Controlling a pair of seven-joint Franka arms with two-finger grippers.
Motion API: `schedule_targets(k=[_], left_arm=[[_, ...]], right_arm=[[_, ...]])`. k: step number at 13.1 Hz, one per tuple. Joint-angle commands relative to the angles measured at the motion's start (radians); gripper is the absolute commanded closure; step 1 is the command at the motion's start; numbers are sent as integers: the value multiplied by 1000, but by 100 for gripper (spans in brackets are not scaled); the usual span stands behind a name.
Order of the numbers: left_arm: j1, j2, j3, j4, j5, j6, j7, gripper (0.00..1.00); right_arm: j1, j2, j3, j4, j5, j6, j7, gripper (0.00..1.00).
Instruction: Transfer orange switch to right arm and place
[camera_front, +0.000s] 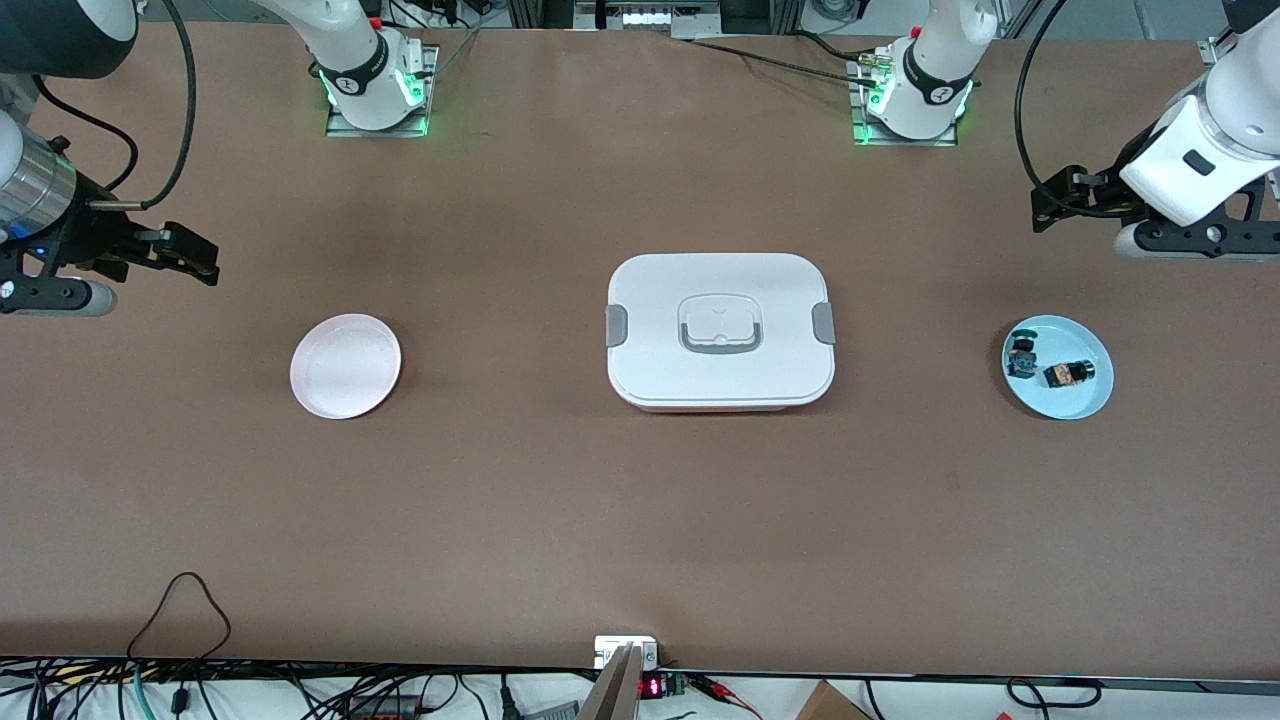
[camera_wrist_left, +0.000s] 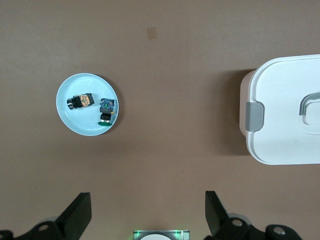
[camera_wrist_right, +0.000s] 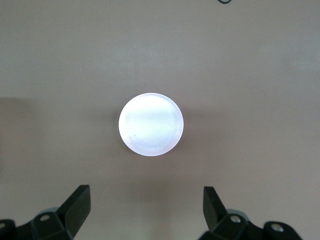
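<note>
Hovering at table's right-arm end, right gripper (camera_front: 190, 255) w/ fingers spread, empty – pink plate (camera_front: 345, 365) nearby, white box (camera_front: 720, 332) mid-table, orange switch (camera_front: 1066, 374) on blue plate (camera_front: 1090, 400); left gripper (camera_front: 1060, 200) spread above table.

No legible text, labels or brands, red digits on a table-edge display (camera_front: 651, 687) — unreadable

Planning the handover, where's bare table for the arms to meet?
Bare table lies between the white box and pink plate, and between the box and blue plate. The blue plate is crowded: orange switch and blue-green switch.
</note>
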Motion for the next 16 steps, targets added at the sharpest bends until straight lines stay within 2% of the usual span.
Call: schedule_targets(k=[1,11,16], left_arm=[[-11,22,3,44,19,-31,-3,0],[0,28,4,39,21,-49,-12,0],[43,83,15,44,16,-55,-7,0]], right_arm=[[-7,3,3,4,-10,-4,-5,0],[-28,4,3,4,-10,-9,-68,0],[-28,4,3,4,-11,-4,-70,0]])
